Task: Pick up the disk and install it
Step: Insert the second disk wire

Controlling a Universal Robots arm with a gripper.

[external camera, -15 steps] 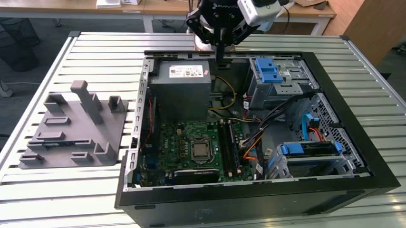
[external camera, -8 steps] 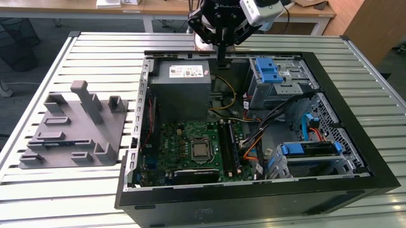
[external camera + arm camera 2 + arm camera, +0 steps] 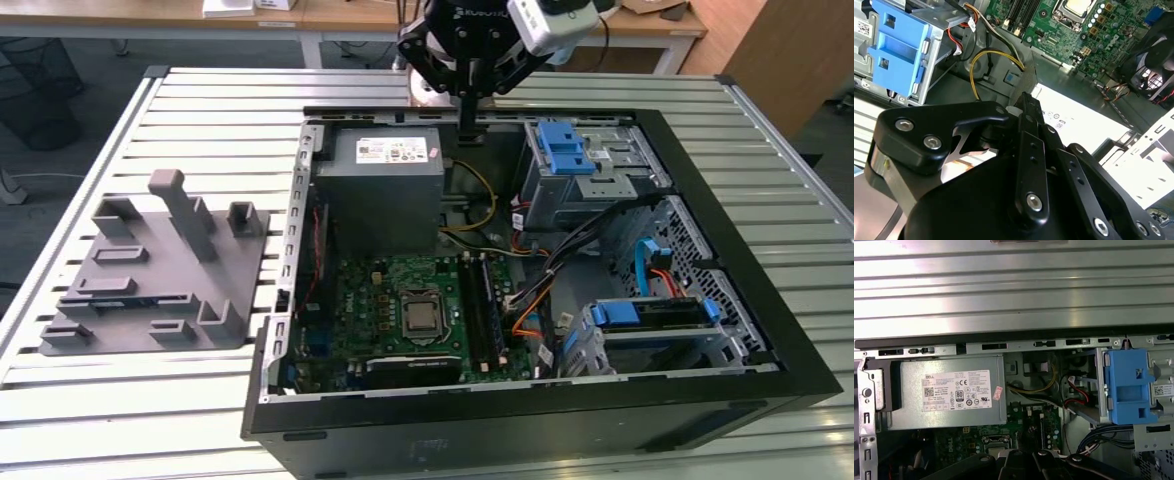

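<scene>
Silver-grey flat disk [image 3: 654,314], blue plastic carrier: likely stiff, dense, shock-fragile; grip long edges. Black hand [image 3: 470,124] closed, empty, well apart.

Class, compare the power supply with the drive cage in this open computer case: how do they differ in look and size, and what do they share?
The power supply is a closed box with a white sticker; the drive cage is perforated metal with a blue latch. The power supply looks larger than the drive cage. Both are grey metal, inside the computer case.
</scene>
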